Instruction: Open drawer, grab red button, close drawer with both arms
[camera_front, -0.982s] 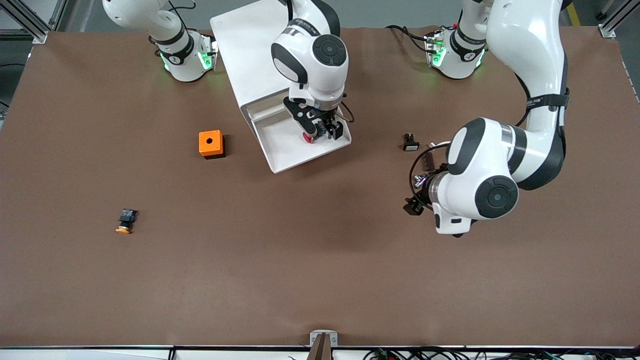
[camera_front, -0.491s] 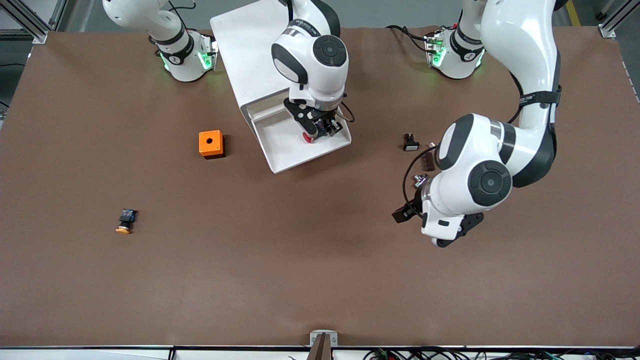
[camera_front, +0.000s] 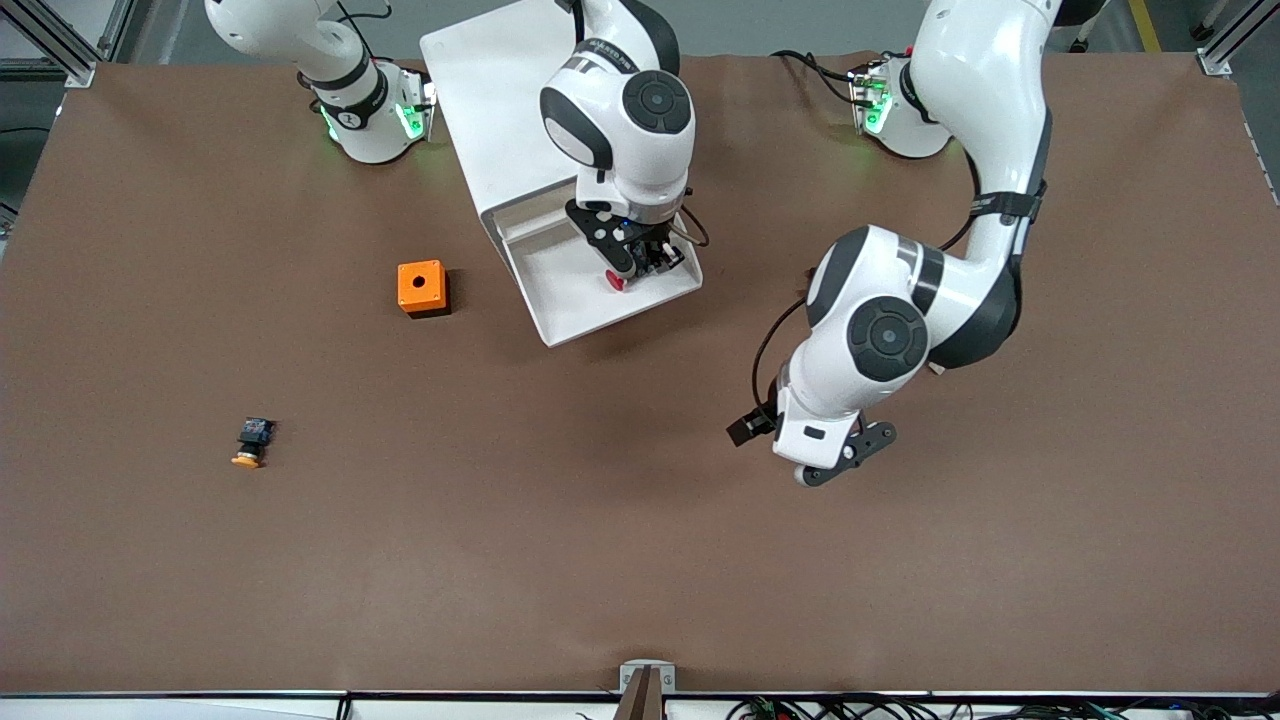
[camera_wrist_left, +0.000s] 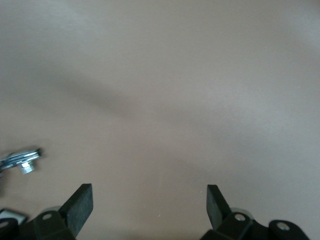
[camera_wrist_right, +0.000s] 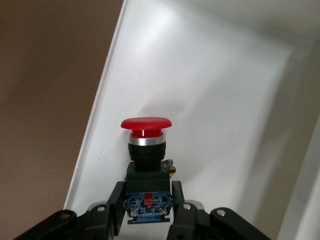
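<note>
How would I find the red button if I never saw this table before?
Look for the big white drawer, pulled open between the two arms' bases. Inside it, the right claw is shut on the button, pinching its black-and-blue body. Its round cap is red; the other button, out on the brown table nearer the front camera, has an orange-yellow cap.

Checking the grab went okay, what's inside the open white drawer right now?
The red button sits in the drawer, the right gripper shut on its body. The arm covers part of the drawer floor.

Orange box (camera_front: 421, 288); orange-capped button (camera_front: 251, 443) nearer the camera.
</note>
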